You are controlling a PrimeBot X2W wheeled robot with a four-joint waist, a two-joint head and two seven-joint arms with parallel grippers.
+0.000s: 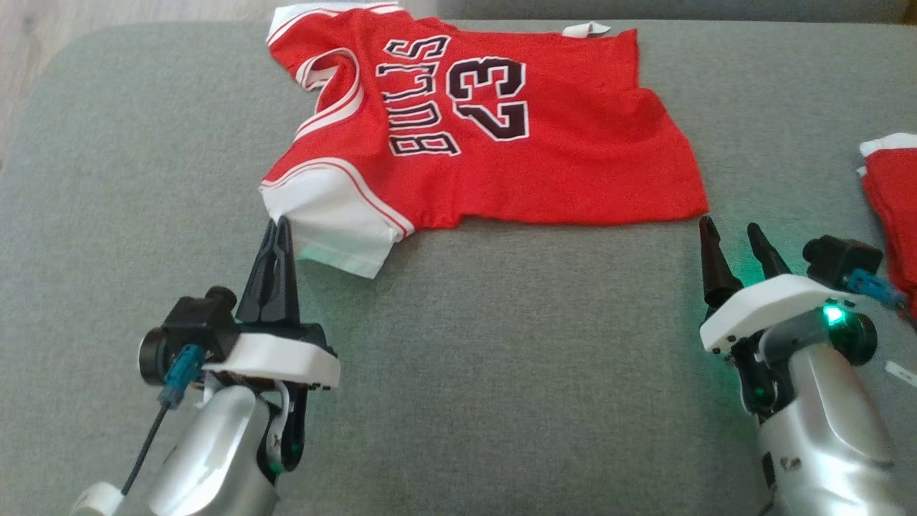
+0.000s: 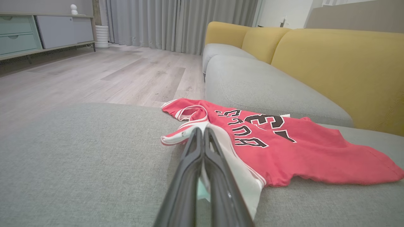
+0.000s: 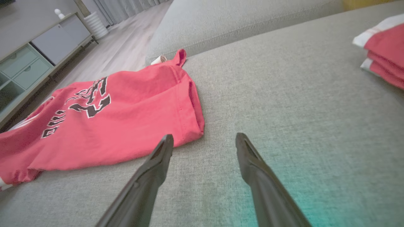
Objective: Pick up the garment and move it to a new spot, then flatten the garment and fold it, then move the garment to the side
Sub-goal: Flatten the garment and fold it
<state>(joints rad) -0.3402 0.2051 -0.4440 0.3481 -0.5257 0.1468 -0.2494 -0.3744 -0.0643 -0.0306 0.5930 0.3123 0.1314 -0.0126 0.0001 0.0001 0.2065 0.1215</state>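
The left gripper point(image 1: 281, 223) is pinching the white sleeve point(image 1: 337, 229) of the jersey point(image 1: 573, 158) for flattening, while the right gripper point(image 1: 729, 223) is hovering spread-open beside the hem corner point(image 1: 691, 204), likely needing to grasp it next.

You've got the red jersey point(image 1: 573, 165) spread nearly flat, upper middle of the head view: black BULLS 23 facing up, neck at left, hem right, white sleeve lower left.

Head view looks steeply down on the cushion point(image 1: 501, 373). Left wrist view skims low along its fingers point(image 2: 187, 183) toward the sofa point(image 2: 341, 69); right wrist view tilts down, close above the cushion. All share the jersey point(image 1: 573, 165).
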